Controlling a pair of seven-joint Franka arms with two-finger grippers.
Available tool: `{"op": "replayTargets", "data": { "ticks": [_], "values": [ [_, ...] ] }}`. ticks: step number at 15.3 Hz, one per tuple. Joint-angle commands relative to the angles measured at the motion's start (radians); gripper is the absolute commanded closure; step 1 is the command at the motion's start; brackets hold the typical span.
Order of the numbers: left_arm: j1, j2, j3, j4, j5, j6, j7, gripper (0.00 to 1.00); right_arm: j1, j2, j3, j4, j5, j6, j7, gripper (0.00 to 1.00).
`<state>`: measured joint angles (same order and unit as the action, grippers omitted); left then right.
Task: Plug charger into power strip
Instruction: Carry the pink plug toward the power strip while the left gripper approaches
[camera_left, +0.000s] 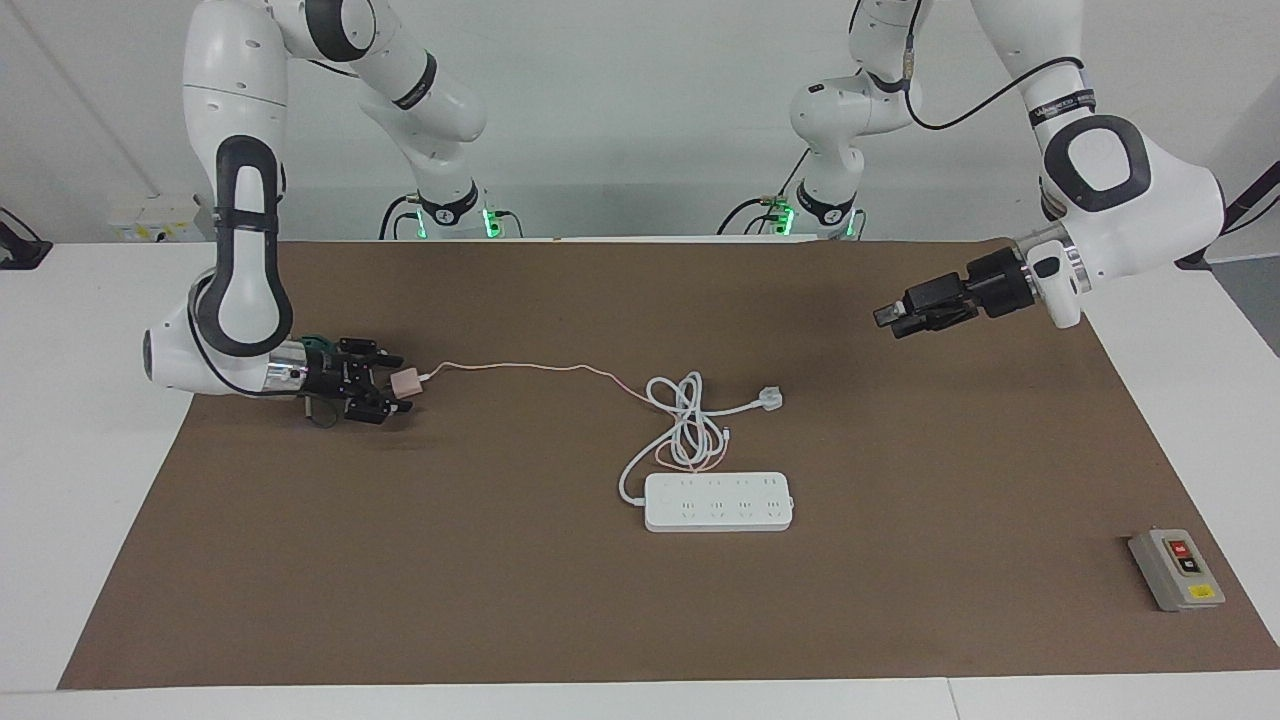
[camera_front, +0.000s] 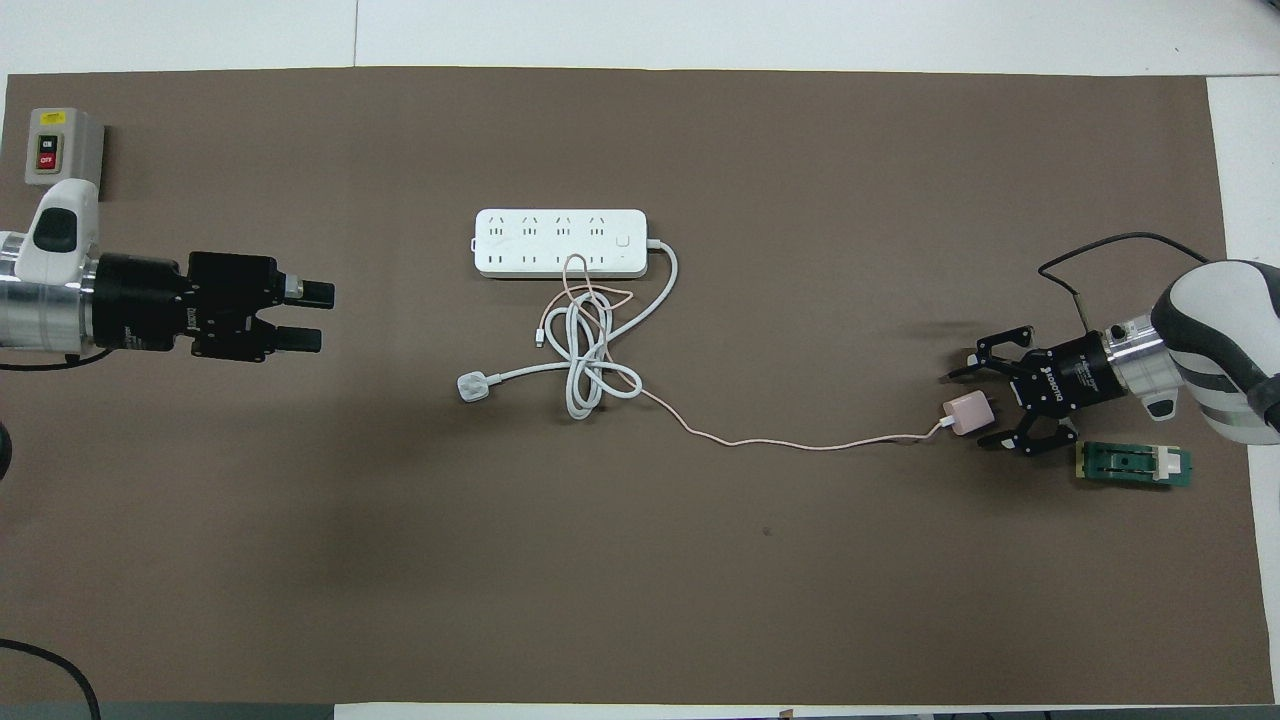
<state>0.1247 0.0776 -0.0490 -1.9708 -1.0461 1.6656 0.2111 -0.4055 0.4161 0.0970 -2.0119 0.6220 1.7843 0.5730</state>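
The charger (camera_left: 407, 381) (camera_front: 966, 413), a small pale-pink cube, lies on the brown mat at the right arm's end of the table. Its thin pink cable (camera_front: 800, 443) runs to the coil of white cord (camera_front: 590, 360). My right gripper (camera_left: 394, 384) (camera_front: 968, 408) is low at the mat and open, one finger on each side of the charger's prong end. The white power strip (camera_left: 718, 502) (camera_front: 560, 242) lies mid-table, farther from the robots than the coil. My left gripper (camera_left: 888, 319) (camera_front: 316, 316) hangs open and holds nothing, over the mat toward the left arm's end.
A white three-pin plug (camera_front: 471, 387) lies beside the coil. A grey box with red and black buttons (camera_left: 1177, 570) (camera_front: 52, 150) stands at the left arm's end, farther from the robots. A small green board (camera_front: 1133, 465) lies beside my right gripper.
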Motion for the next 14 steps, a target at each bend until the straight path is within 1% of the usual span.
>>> {"op": "replayTargets", "data": {
  "ticks": [1,2,3,4,5,7,9,10,12,13,14],
  "values": [
    [-0.022,-0.007,-0.002,-0.059,-0.054,-0.01,0.048,0.0,-0.007,-0.007,0.003,-0.045,0.022,0.052,-0.076,0.36],
    [-0.043,-0.007,-0.002,-0.072,-0.058,-0.003,0.063,0.0,-0.007,-0.007,0.003,-0.045,0.022,0.053,-0.078,0.45],
    [-0.052,-0.001,-0.003,-0.08,-0.087,0.0,0.092,0.0,-0.01,-0.008,0.003,-0.045,0.021,0.047,-0.078,0.62],
    [-0.056,0.007,-0.005,-0.086,-0.166,-0.001,0.131,0.0,-0.012,-0.008,0.003,-0.044,0.021,0.044,-0.078,0.85],
    [-0.066,0.014,-0.005,-0.092,-0.219,-0.001,0.17,0.0,-0.01,-0.008,0.003,-0.042,0.021,0.044,-0.079,1.0],
    [-0.074,0.054,-0.006,-0.086,-0.302,-0.026,0.252,0.0,-0.007,-0.008,0.003,-0.039,0.021,0.049,-0.073,1.0],
    [-0.076,0.102,-0.014,-0.077,-0.351,-0.059,0.274,0.0,-0.006,-0.008,0.004,-0.018,0.021,0.037,-0.052,1.0],
    [-0.094,0.114,-0.014,-0.077,-0.394,-0.066,0.275,0.0,-0.004,-0.007,0.007,0.004,0.021,0.017,-0.017,1.0],
    [-0.111,0.134,-0.014,-0.065,-0.448,-0.054,0.307,0.0,0.031,-0.014,0.012,0.068,0.021,-0.043,0.068,1.0],
    [-0.125,0.149,-0.015,-0.039,-0.454,-0.049,0.345,0.0,0.053,-0.016,0.012,0.118,0.021,-0.09,0.126,1.0],
    [-0.146,0.193,-0.015,-0.002,-0.457,-0.044,0.396,0.0,0.068,-0.016,0.013,0.16,0.022,-0.118,0.178,1.0]
  ]
}}
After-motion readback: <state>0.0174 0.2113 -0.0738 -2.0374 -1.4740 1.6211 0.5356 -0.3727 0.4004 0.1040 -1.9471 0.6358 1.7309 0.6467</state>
